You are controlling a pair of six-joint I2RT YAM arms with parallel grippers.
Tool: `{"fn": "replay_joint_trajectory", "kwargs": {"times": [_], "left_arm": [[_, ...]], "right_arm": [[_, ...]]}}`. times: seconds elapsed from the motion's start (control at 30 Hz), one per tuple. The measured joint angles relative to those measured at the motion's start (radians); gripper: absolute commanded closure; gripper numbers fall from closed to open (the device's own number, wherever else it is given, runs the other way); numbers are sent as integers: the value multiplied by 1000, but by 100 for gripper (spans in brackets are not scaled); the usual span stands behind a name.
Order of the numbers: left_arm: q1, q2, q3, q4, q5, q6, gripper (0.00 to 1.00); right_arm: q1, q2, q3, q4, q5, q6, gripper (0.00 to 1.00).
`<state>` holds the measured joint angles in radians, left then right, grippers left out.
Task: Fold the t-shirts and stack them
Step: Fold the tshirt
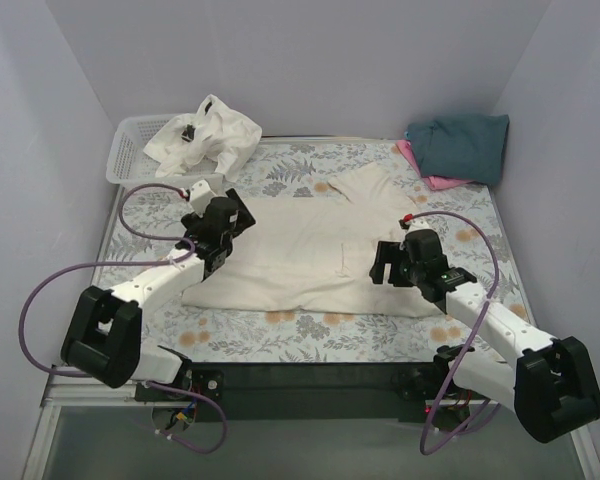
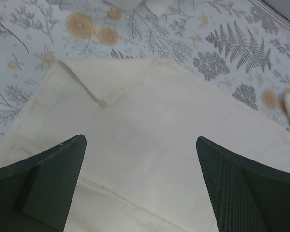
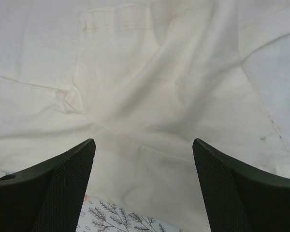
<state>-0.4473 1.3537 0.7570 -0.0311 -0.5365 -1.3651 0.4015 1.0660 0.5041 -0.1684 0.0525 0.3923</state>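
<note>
A cream t-shirt point(image 1: 310, 250) lies spread flat in the middle of the floral table. It fills most of the left wrist view point(image 2: 150, 145) and the right wrist view point(image 3: 145, 82). My left gripper point(image 1: 223, 218) is open and empty just above the shirt's left side. My right gripper point(image 1: 385, 262) is open and empty above the shirt's right side, near its front edge. A crumpled off-white t-shirt point(image 1: 205, 135) with a black label lies in and over the basket. A folded dark teal t-shirt point(image 1: 460, 145) rests on a pink t-shirt point(image 1: 435, 180) at the back right.
A white lattice basket point(image 1: 130, 150) stands at the back left corner. Purple cables loop beside both arms. Grey walls close in the table on three sides.
</note>
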Motion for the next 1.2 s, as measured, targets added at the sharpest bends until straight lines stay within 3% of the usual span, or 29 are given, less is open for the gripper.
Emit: {"fn": "replay_joint_trajectory", "kwargs": {"times": [0.17,0.47,0.8,1.2], "left_arm": [[5,170,113,3,-112,92,18],[25,314,127,84,-154,285,25],[60,455,214,132,-145,394,32],[97,464,223,113,-12,415,34]], "right_arm": [[0,-3,37,0,0,-26,25],[0,-18,29,-5,4,-36,25],[0,-63,3,-10,4,-29,24],[0,-65,-11,-10,4,-24,24]]}}
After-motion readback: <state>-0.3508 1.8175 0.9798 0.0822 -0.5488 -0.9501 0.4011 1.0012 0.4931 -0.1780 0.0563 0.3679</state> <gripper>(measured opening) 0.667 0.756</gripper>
